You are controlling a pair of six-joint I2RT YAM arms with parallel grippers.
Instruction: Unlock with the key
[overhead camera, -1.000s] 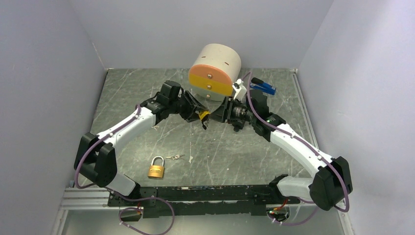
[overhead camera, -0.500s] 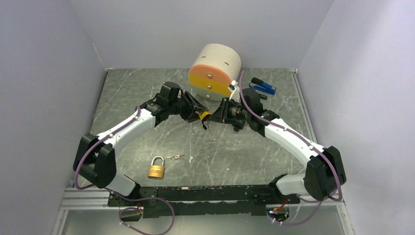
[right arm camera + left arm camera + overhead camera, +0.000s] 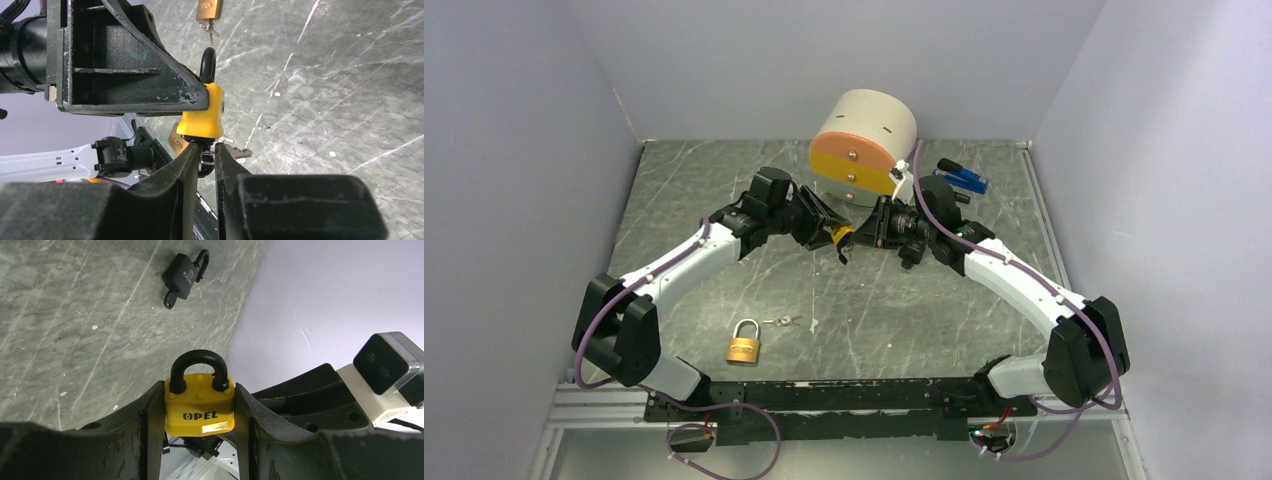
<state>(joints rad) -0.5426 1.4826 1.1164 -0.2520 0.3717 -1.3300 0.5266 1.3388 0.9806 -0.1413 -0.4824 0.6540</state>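
Squarely inside left hand [image 3: 198,390]: yellow padlock [image 3: 199,412].

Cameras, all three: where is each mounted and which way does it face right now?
Top external: fixed above and behind the bases, looking down on the grey marbled table; left arm and right arm show whole.
Left wrist: on the left arm, looking along the left pincer clamped on the yellow black-shackled padlock; its fingers show.
Right wrist: on the right arm, looking along the right pincer closed on the small key under that padlock; its fingers show.
Shared: both wrist views show the yellow padlock.
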